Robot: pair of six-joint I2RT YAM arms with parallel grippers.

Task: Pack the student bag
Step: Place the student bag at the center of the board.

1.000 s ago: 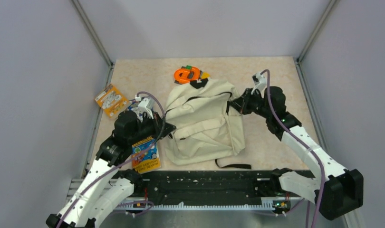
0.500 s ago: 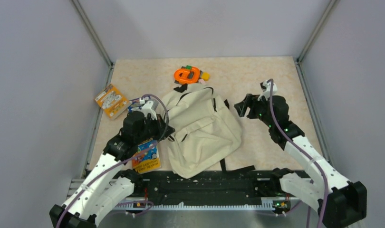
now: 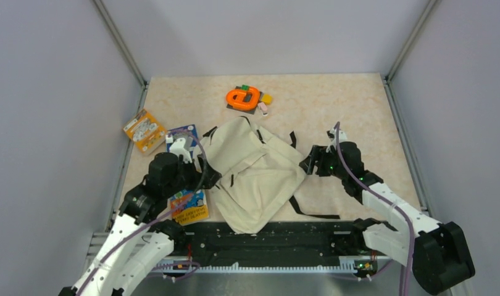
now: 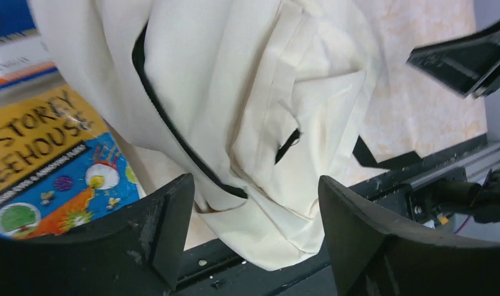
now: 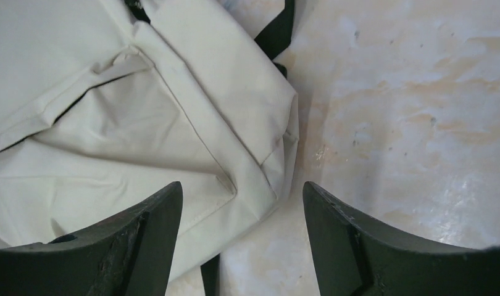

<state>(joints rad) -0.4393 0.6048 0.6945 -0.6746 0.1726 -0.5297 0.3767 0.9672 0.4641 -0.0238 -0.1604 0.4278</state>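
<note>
Student bag (image 3: pixel 254 179) lies rumpled on the table (image 3: pixel 358 105), centre-near, its near corner overlapping the black rail (image 3: pixel 309 237). 2 black straps stick out to its right. Left gripper (image 3: pixel 205 177) sits at the bag's left edge, jaws spread wide, nothing clamped; its wrist view shows fabric and a black zipper line past the gap. Right gripper (image 3: pixel 307 165) is at the bag's right corner, jaws apart, holding nothing. Picture book (image 3: pixel 189 206) lies just left of the bag, partly under the left arm. Orange packet (image 3: pixel 144 129) and blue card (image 3: pixel 184 132) lie further left. Orange item (image 3: pixel 242 97) sits at the far side, apart from the bag.
</note>
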